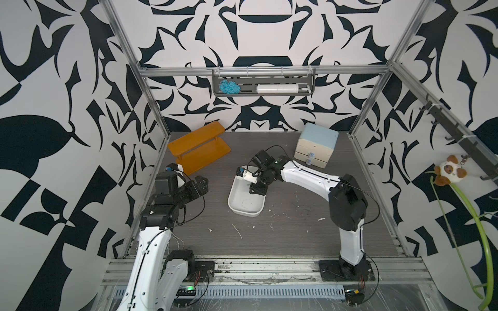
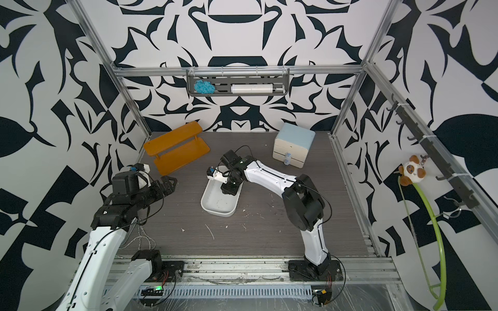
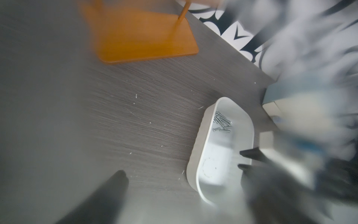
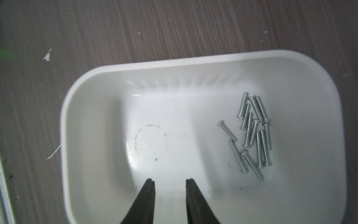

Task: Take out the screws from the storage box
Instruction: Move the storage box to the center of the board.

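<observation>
The right pincer (image 4: pixel 170 181) hangs over the floor of the storage box (image 4: pixel 193 60), its two dark tips parted by a modest gap with nothing between them. The screws (image 4: pixel 251 131) lie in a loose heap on the box floor at one end, near the tips but not touching them. In both top views the storage box sits at the middle of the frame on the grey table (image 1: pixel 269 242). The left pincer (image 1: pixel 202 184), left of centre, is spread wide and empty, well apart from the box. An orange shelf (image 1: pixel 199 150) stands to the upper left of the box, a cream cabinet (image 1: pixel 316 145) to the upper right
</observation>
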Motion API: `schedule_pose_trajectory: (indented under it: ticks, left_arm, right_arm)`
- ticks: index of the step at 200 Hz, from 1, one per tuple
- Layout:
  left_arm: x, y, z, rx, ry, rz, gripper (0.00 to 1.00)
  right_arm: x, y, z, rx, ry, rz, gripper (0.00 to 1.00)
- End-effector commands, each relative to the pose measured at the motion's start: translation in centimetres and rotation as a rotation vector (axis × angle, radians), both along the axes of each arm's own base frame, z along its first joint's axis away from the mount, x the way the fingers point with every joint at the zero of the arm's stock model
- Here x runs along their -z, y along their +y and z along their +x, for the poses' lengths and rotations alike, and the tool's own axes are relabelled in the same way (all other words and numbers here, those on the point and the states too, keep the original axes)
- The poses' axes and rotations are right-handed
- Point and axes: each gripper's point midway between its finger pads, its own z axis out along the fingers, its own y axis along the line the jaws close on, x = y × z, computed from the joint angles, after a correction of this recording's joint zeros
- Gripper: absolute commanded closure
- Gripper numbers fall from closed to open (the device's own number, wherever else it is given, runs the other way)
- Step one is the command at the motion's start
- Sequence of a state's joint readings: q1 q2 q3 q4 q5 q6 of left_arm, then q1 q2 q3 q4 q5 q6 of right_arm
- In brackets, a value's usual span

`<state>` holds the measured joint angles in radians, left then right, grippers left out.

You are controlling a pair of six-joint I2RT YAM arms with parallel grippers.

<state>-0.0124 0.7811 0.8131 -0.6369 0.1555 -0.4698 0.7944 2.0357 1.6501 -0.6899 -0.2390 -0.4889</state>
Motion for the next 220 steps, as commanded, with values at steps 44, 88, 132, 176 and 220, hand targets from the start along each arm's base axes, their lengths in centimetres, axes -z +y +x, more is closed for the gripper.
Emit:
schedule_pose_trajectory:
  ticks: [44, 88, 132, 176, 220]
  left_arm:
    - [0.9, -0.6, -0.6, 0.066, 0.035, 0.022, 0.01]
    - [1.4, -0.9, -0.4, 0.081, 0.062, 0.012, 0.01]
    - [1.6, -1.0, -0.3, 0.089, 0.067, 0.008, 0.01]
    - [1.4, -1.2, -0.3, 0.095, 0.062, -0.004, 0.01]
    - [1.4, -6.1, -0.2, 0.262, 0.090, -0.247, 0.01]
  right_arm:
    - [1.4, 2.3, 4.5, 0.020, -0.089, -0.068, 0.77]
    - [3.5, 1.9, 4.9, 0.017, -0.093, -0.118, 0.76]
    - [4.3, 1.9, 5.3, 0.023, -0.095, -0.132, 0.72]
    - [1.8, 2.4, 6.1, 0.036, -0.157, -0.087, 0.51]
    - [-4.1, 2.9, 8.5, 0.130, -0.264, 0.048, 0.44]
